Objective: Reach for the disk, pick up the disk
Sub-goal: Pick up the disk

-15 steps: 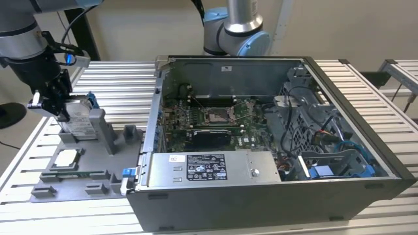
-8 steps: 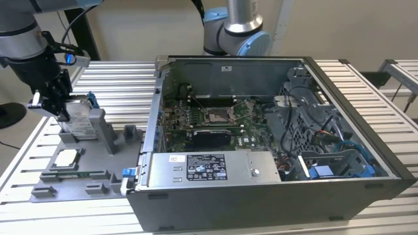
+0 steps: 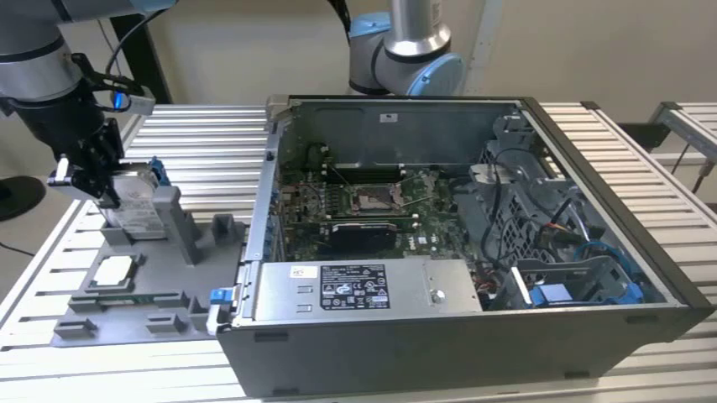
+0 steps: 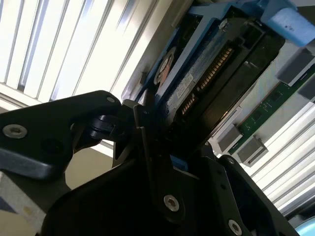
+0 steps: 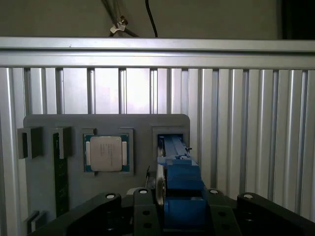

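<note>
The disk [image 3: 137, 201] stands on edge at the upright slot of the grey fixture plate [image 3: 146, 290], on the exterior view's left. It is silver-grey with a blue frame. My gripper [image 3: 109, 186] comes down on it from above and is shut on its upper end. In the first wrist view the disk's blue frame [image 5: 179, 179] sits between the two dark fingers [image 5: 142, 211] of the gripper [image 5: 173, 204], above the slot [image 5: 172, 140]. The second wrist view shows the disk's [image 4: 197, 93] connector edge clamped at the gripper [image 4: 155, 142]. Whether its lower edge still rests in the slot I cannot tell.
A small square silver chip [image 3: 114, 270] [image 5: 106, 153] lies in a pocket of the fixture plate beside the slot. An open computer case [image 3: 448, 243] fills the table's middle and right. A second arm's base [image 3: 404, 50] stands behind it. The table is ribbed aluminium [image 3: 213, 134].
</note>
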Available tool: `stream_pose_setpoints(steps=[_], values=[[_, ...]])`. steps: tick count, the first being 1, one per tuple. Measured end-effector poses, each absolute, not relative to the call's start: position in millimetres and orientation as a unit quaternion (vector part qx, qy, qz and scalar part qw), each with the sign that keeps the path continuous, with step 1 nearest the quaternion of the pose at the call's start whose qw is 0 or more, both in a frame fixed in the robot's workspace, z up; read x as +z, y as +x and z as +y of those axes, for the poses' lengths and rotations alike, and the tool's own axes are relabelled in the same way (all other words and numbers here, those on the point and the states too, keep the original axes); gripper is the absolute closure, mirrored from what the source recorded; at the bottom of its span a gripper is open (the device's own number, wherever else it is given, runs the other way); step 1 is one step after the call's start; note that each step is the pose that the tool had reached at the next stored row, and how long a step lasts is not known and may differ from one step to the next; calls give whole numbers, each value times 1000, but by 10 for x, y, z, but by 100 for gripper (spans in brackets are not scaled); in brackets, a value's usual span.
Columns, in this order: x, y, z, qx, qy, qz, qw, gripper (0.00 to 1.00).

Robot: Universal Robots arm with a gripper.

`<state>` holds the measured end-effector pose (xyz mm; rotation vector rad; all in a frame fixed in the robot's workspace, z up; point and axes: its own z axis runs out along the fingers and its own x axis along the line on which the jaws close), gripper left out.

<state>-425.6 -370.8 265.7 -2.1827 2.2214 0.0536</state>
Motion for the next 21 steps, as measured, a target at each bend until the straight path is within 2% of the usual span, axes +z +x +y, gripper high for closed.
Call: stream_pose_setpoints(steps=[8, 21], values=[[2669, -4256, -3705, 17, -701, 713, 13, 100], [2950, -4256, -3706, 17, -701, 713, 13, 100]])
